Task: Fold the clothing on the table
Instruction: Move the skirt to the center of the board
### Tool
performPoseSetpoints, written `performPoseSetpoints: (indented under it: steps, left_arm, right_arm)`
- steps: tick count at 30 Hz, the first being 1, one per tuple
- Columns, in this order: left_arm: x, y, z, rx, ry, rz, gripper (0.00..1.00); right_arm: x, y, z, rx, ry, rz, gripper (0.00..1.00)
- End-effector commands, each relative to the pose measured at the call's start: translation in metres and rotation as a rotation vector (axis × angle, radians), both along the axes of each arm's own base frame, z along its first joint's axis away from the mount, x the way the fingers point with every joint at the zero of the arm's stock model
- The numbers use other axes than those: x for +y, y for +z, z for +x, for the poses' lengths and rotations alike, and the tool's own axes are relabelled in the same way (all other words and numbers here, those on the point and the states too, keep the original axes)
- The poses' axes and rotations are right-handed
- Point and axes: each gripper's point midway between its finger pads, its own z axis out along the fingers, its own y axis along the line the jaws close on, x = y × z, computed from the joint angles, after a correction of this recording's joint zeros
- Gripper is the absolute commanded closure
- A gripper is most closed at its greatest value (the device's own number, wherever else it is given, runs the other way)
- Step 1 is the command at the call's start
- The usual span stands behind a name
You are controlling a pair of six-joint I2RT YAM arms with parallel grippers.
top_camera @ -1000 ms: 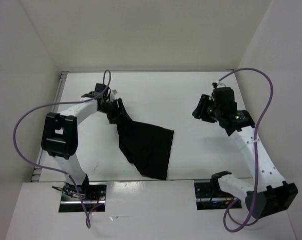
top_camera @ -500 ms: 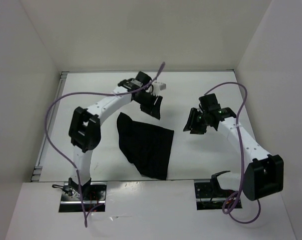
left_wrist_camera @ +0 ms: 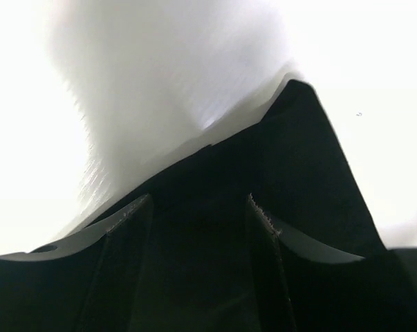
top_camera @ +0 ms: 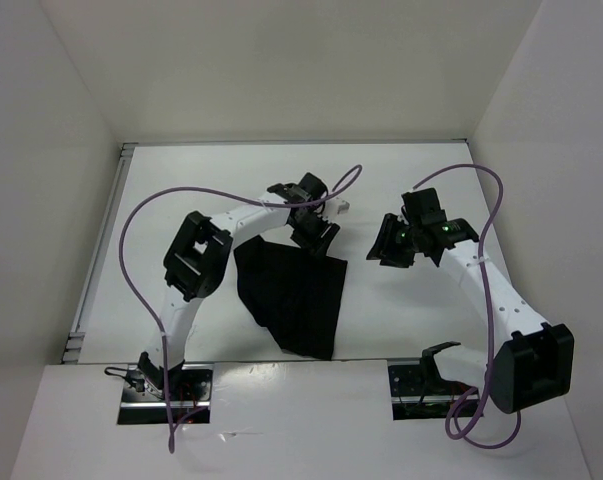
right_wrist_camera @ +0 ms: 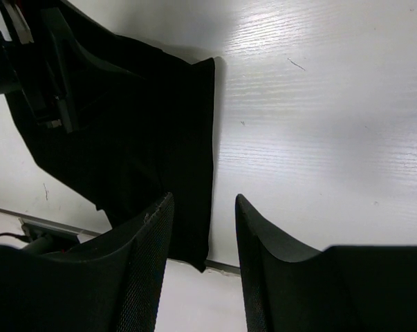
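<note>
Left claw [top_camera: 316,230]: jaws stand apart, nothing pinched that I can make out, hovering low over the far corner of the clothing [top_camera: 296,295], which spreads from beneath it back toward my bases. Right claw [top_camera: 389,245]: jaws part open, empty, bare table [top_camera: 401,180] under it, the clothing's edge just off to its left and not touching. Progress, as I judge it: the clothing lies as a slanted, uneven four-sided patch with a ragged left side and no tidy fold to show, so squaring and the remaining folds are yet to do. View notes: the left wrist camera shows only dark cloth between my left fingers [left_wrist_camera: 132,214], too close and blurred to say whether they touch. The right wrist camera shows the clothing's straight right edge lying flat on the table.
</note>
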Motion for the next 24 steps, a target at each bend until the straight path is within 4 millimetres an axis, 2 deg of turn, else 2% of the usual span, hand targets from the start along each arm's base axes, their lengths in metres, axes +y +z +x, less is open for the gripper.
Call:
performPoseSetpoints:
  steps: [1,5,12,15,16,17,18,19,20,21,22,24]
  left_arm:
    - [-0.012,0.018,0.014,-0.111,-0.040,-0.013,0.36]
    - [-0.017,0.014,0.006,-0.151,-0.082,0.009,0.36]
    - [-0.024,0.014,0.015,-0.244,-0.088,0.018,0.36]
    - [-0.024,0.000,0.016,-0.226,-0.090,0.032,0.36]
    - [-0.026,0.001,0.016,-0.229,-0.093,0.019,0.39]
    - [-0.026,-0.005,0.016,-0.220,-0.094,0.026,0.44]
    - [-0.025,-0.013,0.011,-0.193,-0.102,0.034,0.63]
    - [-0.028,-0.009,0.012,-0.194,-0.107,0.017,0.76]
    - [-0.028,-0.014,0.008,-0.178,-0.121,0.022,0.88]
    - [-0.029,-0.014,0.007,-0.173,-0.125,0.015,0.96]
    - [-0.029,-0.014,0.007,-0.173,-0.125,0.015,1.00]
    - [-0.032,-0.010,0.008,-0.175,-0.129,0.000,1.00]
  right_arm:
    - [0.001,0.012,0.000,-0.031,-0.001,0.008,0.54]
    - [-0.001,0.010,-0.002,-0.027,0.002,-0.006,0.54]
    - [-0.001,0.011,0.001,-0.030,0.009,-0.010,0.54]
    - [0.000,0.008,0.001,-0.021,0.009,-0.013,0.54]
    - [0.000,0.012,0.003,-0.030,0.009,-0.010,0.54]
    - [0.000,0.012,0.003,-0.030,0.009,-0.010,0.54]
    - [0.000,0.012,0.003,-0.030,0.009,-0.010,0.54]
    - [0.000,0.012,0.003,-0.030,0.009,-0.010,0.54]
    - [0.000,0.012,0.003,-0.030,0.009,-0.010,0.54]
    - [0.000,0.012,0.003,-0.030,0.009,-0.010,0.54]
    - [0.000,0.012,0.003,-0.030,0.009,-0.010,0.54]
    - [0.000,0.015,0.004,-0.039,0.009,-0.008,0.54]
